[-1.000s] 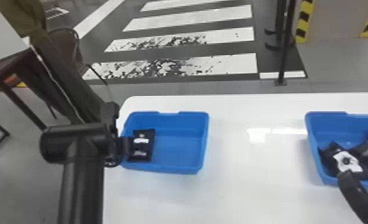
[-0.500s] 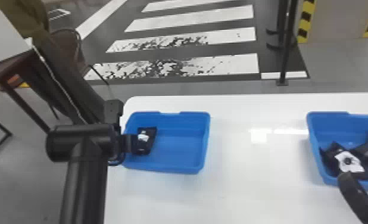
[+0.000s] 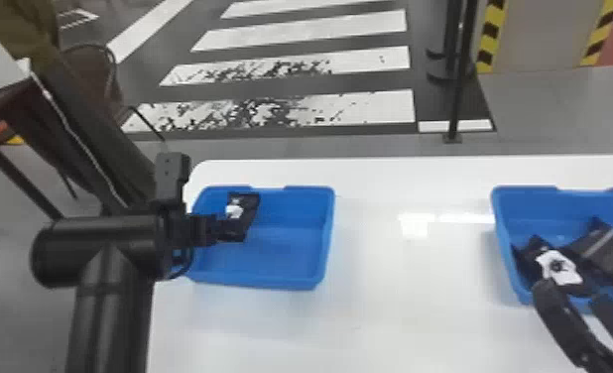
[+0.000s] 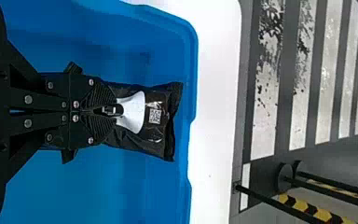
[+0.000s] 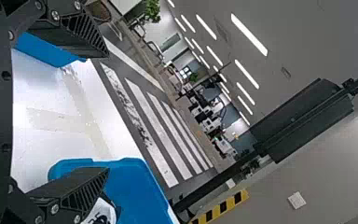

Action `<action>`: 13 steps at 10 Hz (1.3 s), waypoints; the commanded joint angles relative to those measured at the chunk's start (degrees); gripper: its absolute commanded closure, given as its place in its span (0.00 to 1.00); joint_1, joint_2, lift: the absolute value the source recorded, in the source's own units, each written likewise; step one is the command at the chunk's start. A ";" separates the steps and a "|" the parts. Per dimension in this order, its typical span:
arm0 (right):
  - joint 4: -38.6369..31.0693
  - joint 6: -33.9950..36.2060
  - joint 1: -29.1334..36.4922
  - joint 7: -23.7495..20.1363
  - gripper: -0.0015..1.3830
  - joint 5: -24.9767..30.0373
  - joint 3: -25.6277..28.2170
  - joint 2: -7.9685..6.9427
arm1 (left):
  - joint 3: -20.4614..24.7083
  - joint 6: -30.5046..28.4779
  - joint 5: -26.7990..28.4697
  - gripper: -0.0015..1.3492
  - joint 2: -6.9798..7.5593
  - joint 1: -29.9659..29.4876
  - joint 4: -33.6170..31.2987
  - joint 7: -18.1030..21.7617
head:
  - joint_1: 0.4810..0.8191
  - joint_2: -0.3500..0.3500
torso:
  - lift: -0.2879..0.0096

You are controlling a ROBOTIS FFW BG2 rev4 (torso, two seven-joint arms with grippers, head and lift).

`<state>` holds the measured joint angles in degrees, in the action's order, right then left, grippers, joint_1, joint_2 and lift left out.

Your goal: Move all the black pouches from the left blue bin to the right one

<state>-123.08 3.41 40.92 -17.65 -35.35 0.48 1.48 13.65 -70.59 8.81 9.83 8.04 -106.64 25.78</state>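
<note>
At the left blue bin (image 3: 290, 287), my left gripper (image 3: 221, 230) holds a black pouch (image 3: 248, 213) with a white label, over the bin's left part. The left wrist view has the left gripper (image 4: 116, 110) shut on one end of the pouch (image 4: 161, 133). Several black pouches (image 3: 608, 248) lie in the right blue bin (image 3: 509, 238). My right gripper (image 3: 576, 295) is parked at that bin's near edge, fingers apart. From the right wrist view, the right gripper (image 5: 107, 112) stands open with nothing between its fingers.
Both bins stand on a white table (image 3: 380, 317), with a stretch of tabletop between them. Behind the table is a black pole (image 3: 457, 84). A person's leg and a dark chair (image 3: 90, 74) are at the back left.
The left gripper has moved up and slightly right with the pouch, which now shows nearer the bin's back wall. My right arm has stayed in place.
</note>
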 commanded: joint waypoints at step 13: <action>12.76 9.38 -22.79 -7.92 0.17 -4.64 -9.97 4.32 | -21.31 7.03 -23.55 0.89 1.86 -15.07 -23.93 1.46 | 0.63 0.59 | 0.50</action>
<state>-110.61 12.87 18.77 -25.58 -39.80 -9.35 5.82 -6.58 -63.65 -13.76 11.57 -7.33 -130.57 27.25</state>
